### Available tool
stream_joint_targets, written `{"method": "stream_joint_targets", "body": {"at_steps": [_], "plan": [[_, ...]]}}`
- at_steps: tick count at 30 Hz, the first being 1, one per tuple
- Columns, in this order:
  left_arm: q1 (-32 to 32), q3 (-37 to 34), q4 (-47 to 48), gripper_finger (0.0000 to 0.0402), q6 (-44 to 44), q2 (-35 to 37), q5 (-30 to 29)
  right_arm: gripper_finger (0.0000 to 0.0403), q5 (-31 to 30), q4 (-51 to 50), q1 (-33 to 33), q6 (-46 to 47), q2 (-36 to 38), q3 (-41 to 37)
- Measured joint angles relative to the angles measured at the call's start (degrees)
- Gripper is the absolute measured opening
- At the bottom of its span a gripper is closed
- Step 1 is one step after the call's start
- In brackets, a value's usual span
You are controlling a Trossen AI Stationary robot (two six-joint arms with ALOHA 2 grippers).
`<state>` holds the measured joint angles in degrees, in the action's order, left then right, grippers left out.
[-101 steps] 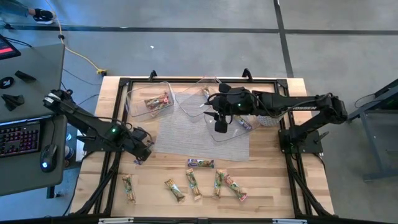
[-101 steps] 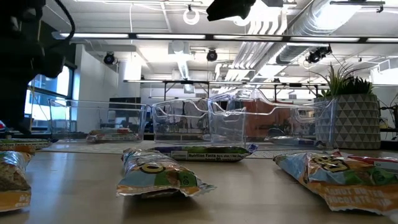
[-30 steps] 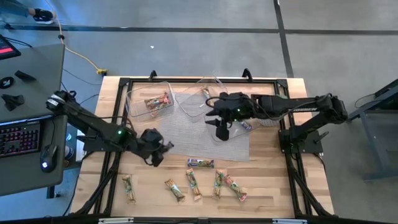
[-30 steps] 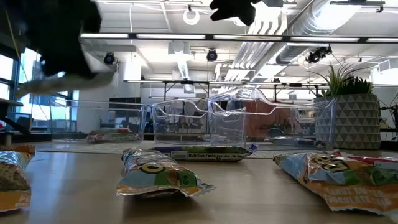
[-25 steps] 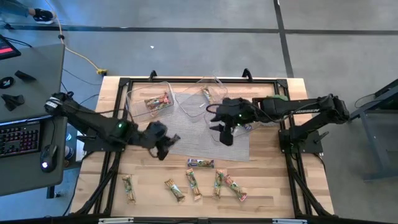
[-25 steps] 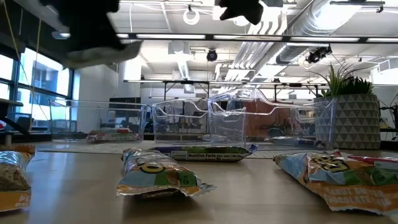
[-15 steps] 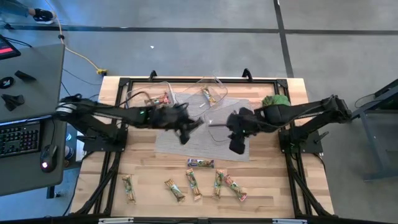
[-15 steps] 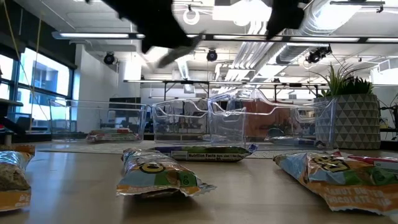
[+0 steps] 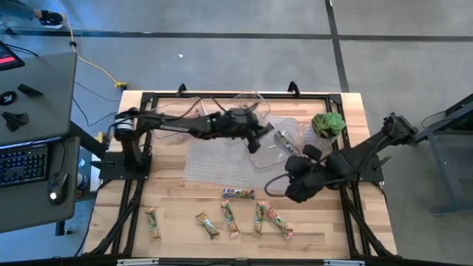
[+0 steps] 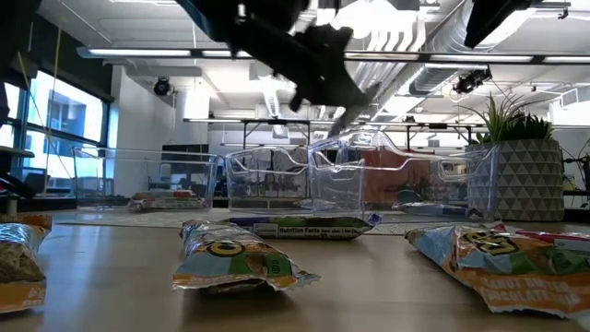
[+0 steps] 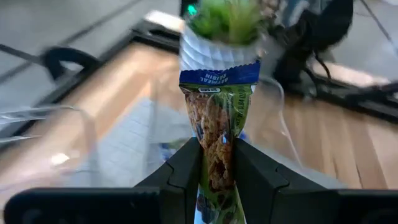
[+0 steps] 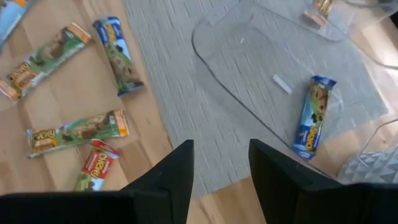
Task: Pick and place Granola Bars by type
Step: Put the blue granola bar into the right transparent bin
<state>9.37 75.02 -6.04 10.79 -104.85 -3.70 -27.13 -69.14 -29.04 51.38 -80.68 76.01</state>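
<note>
Bright, even light falls from ceiling strip lamps [image 10: 230,53], seen glowing in the low view. Overhead, the table [image 9: 332,214] is evenly lit, with only soft, faint shadows under the arms. In the low view the arms are dark silhouettes against the lit room, and the nearest bars [image 10: 235,258] look soft. The left wrist view is blurred behind a sharper held bar [image 11: 216,134]. The right wrist view is slightly smeared.

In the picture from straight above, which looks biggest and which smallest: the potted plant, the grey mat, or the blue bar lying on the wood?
1. Grey mat, by far the largest.
2. Potted plant.
3. Blue bar, smallest, a thin strip.

The plant stands taller, so nearer the camera, but that does not change the order.
</note>
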Motion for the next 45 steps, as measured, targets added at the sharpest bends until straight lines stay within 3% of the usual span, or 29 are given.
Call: {"method": "stream_joint_targets", "body": {"at_steps": [4, 11, 29, 45], "plan": [[-0.02, 2.8, 3.06, 0.0085, 0.2, -4.95, 4.82, 0.0138, -3.35, 0.02, -2.66, 1.62, 0.0, 0.0], [0.0, 3.06, 4.61, 0.0085, 2.97, -9.36, 5.24, 0.0138, -5.65, 0.43, -4.52, 1.29, 0.0, 0.0], [0.0, 3.04, 6.85, 0.0085, 2.98, -9.51, 2.81, 0.0138, -7.07, 0.87, -4.5, 1.13, -0.02, 0.0], [0.0, 3.04, 6.14, 0.0086, -0.26, -9.82, 6.16, 0.0138, -7.16, 1.98, -4.47, 1.1, -0.04, 0.0]]}}
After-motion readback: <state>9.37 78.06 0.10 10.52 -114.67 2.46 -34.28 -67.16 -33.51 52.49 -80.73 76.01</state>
